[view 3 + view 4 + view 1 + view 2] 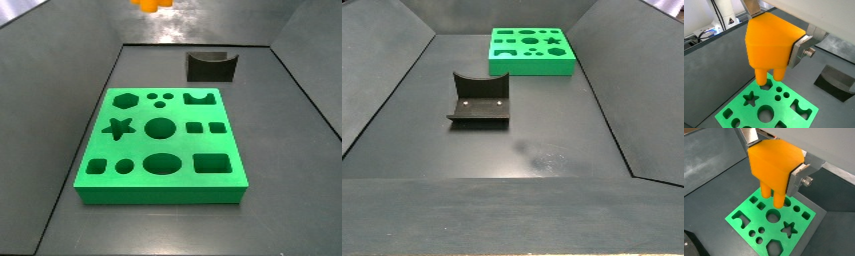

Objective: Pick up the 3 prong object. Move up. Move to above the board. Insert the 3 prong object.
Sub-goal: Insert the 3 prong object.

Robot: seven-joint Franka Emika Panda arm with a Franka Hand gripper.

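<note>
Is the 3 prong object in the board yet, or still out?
Out. The end effector holds the 3 prong object above the board, prongs clear of its holes.

Dark grey floor (529,150) with sloping side walls, bearing two things.
The large flat bright green board (163,146) with shaped cutouts is laid flat on it; the dark L-shaped fixture (480,100) is set well apart. The gripper (771,47) is held above, off the floor.
</note>
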